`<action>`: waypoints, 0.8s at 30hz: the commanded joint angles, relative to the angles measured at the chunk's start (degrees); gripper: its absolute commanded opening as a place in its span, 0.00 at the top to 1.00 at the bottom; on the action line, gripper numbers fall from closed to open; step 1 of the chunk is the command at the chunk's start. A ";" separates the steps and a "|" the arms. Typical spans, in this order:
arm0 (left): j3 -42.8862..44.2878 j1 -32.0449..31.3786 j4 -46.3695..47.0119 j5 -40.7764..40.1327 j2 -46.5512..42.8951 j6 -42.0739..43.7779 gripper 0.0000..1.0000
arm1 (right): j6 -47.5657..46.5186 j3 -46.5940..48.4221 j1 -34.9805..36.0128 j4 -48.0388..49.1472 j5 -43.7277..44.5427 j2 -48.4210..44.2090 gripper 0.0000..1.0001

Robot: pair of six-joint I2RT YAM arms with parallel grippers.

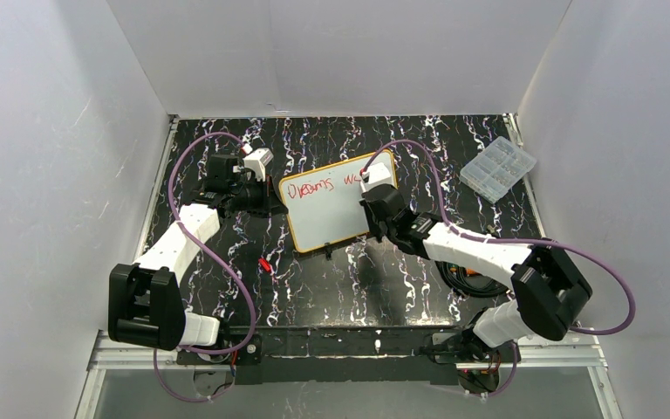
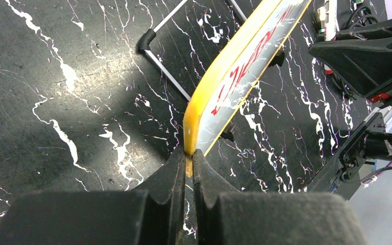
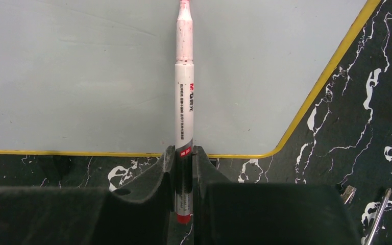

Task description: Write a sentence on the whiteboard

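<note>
Bright, even overhead lighting; near-field blur in both wrist views.
Top view: white walls (image 1: 44, 131) evenly lit, soft arm shadows on the glossy black bench (image 1: 349, 279). Left wrist view: diffuse glare patch on the bench upper left, dark shadow below it; left hand (image 2: 189, 155) underexposed and soft. Right wrist view: whiteboard (image 3: 81, 76) renders flat grey-blue, marker (image 3: 185, 92) sharp, right hand (image 3: 184, 153) blurred.
</note>
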 commanded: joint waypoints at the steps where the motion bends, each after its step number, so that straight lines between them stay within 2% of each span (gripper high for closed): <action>1: 0.62 -0.33 -0.79 1.49 -2.51 0.48 1.00 | -1.12 2.81 -0.42 1.43 0.25 1.19 0.99; 24: 0.62 -0.32 -0.79 1.59 -2.55 0.61 1.00 | -2.42 3.20 -0.42 4.60 -0.84 1.24 0.99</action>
